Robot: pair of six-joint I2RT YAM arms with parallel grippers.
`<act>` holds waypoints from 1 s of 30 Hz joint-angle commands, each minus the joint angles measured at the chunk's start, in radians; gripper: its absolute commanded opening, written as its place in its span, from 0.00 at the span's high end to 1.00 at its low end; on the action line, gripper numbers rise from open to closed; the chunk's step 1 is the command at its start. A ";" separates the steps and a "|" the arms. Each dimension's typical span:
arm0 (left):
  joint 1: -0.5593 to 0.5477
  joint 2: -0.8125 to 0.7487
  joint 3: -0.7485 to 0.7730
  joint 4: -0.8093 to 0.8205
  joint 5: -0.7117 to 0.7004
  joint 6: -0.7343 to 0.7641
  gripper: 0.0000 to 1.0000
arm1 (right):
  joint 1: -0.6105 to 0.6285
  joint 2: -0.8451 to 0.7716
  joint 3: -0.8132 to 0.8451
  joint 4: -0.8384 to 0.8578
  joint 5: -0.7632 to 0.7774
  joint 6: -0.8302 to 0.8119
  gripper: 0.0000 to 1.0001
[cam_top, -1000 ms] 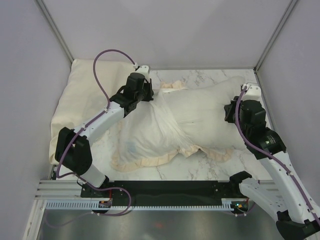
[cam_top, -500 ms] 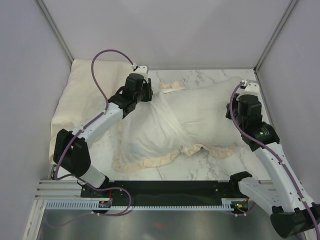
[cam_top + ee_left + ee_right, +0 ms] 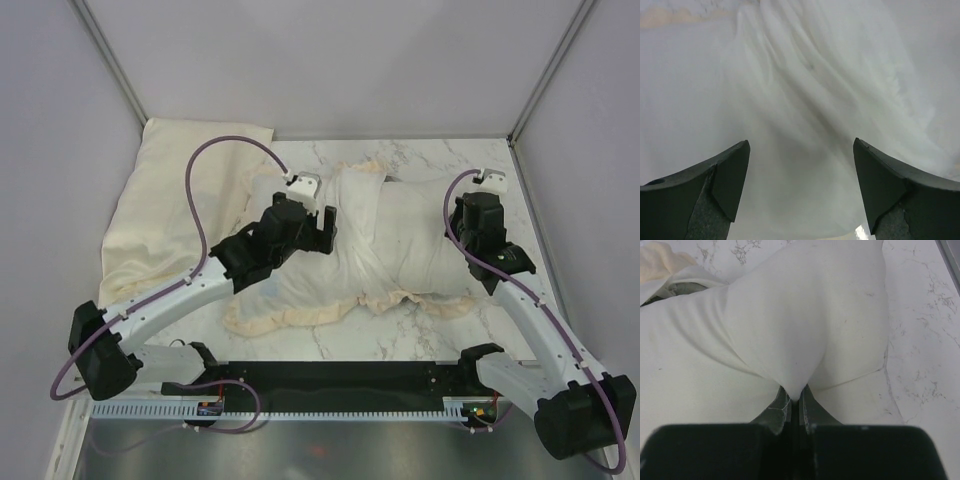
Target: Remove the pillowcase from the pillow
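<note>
The pillowcase (image 3: 300, 285), whitish with a cream frill along its near edge, lies bunched across the table's middle. The plump off-white pillow (image 3: 425, 235) sticks out of it on the right. My left gripper (image 3: 325, 228) hovers over the bunched cover, open. In the left wrist view its fingers (image 3: 735, 165) stand wide apart above whitish folds of the pillowcase (image 3: 805, 75), holding nothing. My right gripper (image 3: 478, 215) is shut on the pillow's right corner. In the right wrist view that pillow corner (image 3: 805, 330) narrows into the shut right gripper (image 3: 794, 399). The pillowcase's frill (image 3: 660, 260) shows at upper left.
A flat pale-yellow cloth (image 3: 165, 205) lies along the left side of the marble table (image 3: 400, 335), up against the left wall. White walls close in the left, back and right. The arms' bases stand at the near edge.
My left gripper has opened, let go of the pillowcase and swung right and nearer over it. The cover has bunched toward the middle. The right gripper keeps its hold and has shifted slightly left.
</note>
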 commanded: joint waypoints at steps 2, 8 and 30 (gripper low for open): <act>-0.010 0.065 -0.093 -0.052 -0.008 -0.109 0.11 | -0.002 0.016 -0.019 0.062 -0.021 0.047 1.00; -0.010 0.113 -0.106 -0.052 -0.034 -0.126 0.82 | -0.002 0.004 -0.048 0.078 -0.056 0.070 1.00; 0.271 -0.180 -0.150 -0.135 -0.100 -0.064 0.98 | -0.158 0.050 0.271 -0.033 0.028 -0.097 1.00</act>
